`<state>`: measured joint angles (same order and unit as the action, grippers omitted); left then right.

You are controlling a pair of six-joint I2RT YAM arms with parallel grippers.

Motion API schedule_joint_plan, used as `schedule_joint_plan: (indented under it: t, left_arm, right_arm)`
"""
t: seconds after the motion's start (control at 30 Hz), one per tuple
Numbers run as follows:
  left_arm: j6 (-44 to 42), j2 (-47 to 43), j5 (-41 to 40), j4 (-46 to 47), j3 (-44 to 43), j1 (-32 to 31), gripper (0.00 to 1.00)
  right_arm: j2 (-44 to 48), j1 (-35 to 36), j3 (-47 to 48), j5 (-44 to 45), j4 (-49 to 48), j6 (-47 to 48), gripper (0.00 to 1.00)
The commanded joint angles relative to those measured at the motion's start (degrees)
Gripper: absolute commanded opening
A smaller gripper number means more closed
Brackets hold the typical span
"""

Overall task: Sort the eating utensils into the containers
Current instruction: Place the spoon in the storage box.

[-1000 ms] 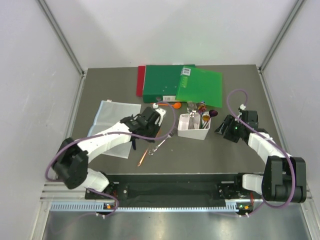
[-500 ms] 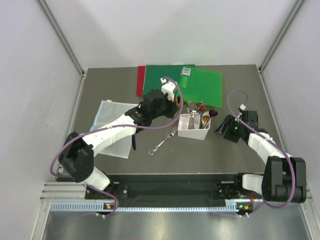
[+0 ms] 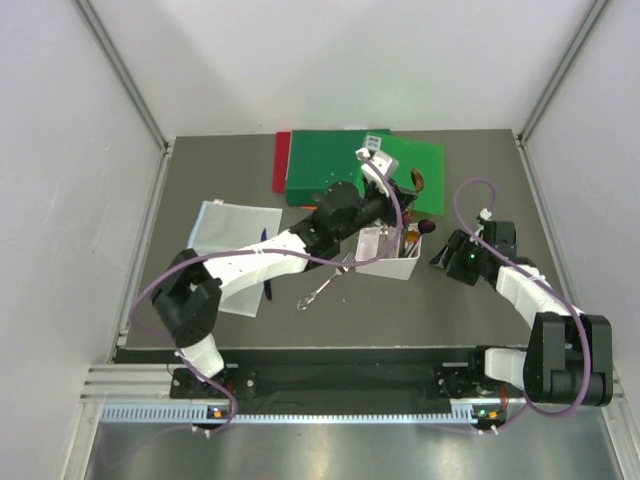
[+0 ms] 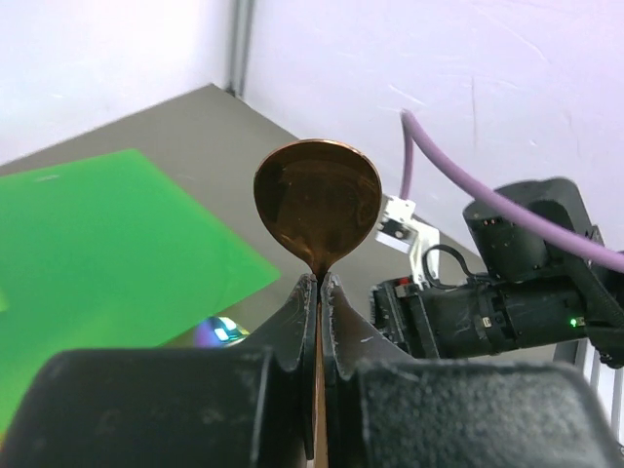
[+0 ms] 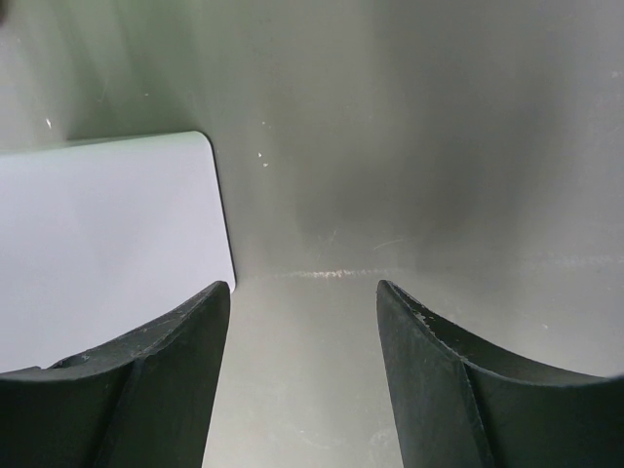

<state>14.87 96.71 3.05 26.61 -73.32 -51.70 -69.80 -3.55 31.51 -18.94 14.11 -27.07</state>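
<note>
My left gripper [image 4: 319,284] is shut on the thin handle of a copper-orange spoon [image 4: 318,200], whose bowl sticks up past the fingertips. In the top view this gripper [image 3: 408,189] hangs above the far right end of the white bin [image 3: 377,265], with the spoon's bowl [image 3: 421,181] over the green folder's edge. Several utensils stand in the bin, among them a purple spoon [image 3: 427,227]. A silver fork [image 3: 324,286] lies on the table left of the bin. A dark blue utensil [image 3: 266,275] rests on the clear sheet. My right gripper [image 3: 447,256] stands open, just right of the bin.
Green folders [image 3: 400,165] and a red folder [image 3: 281,160] lie at the back. A clear plastic sheet [image 3: 222,235] is at the left. The right wrist view has the bin's white wall [image 5: 97,244] on the left, grey table ahead. The right arm [image 4: 507,292] is close beyond the spoon.
The left arm swung up and right from the table left of the bin to above its far end, carrying the orange spoon that lay by the fork. The right arm has not moved.
</note>
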Motion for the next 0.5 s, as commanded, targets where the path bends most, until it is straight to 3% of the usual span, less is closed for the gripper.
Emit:
schedule_joint_plan:
  t: [0.0, 0.23, 0.4, 0.47]
  left_arm:
    - [-1.42, 3.40, -2.25, 10.30, -0.69, -2.61, 0.00]
    - [-5.81, 8.40, -6.91, 14.78, 0.54, -4.46, 0.00]
    - [-6.53, 8.59, -9.19, 11.20, 0.98, -5.86, 0.00]
    - [-6.44, 7.45, -9.46, 9.96, 1.95, -5.87, 0.11]
  right_arm:
    - [0.45, -1.02, 0.31, -0.13, -1.45, 0.79, 0.62]
    - [0.10, -1.02, 0.40, -0.31, -1.36, 1.05, 0.63]
    - [-0.07, -1.02, 0.57, -0.22, -1.54, 1.32, 0.62]
    - [-0.51, -1.02, 0.49, -0.22, -1.71, 1.41, 0.63]
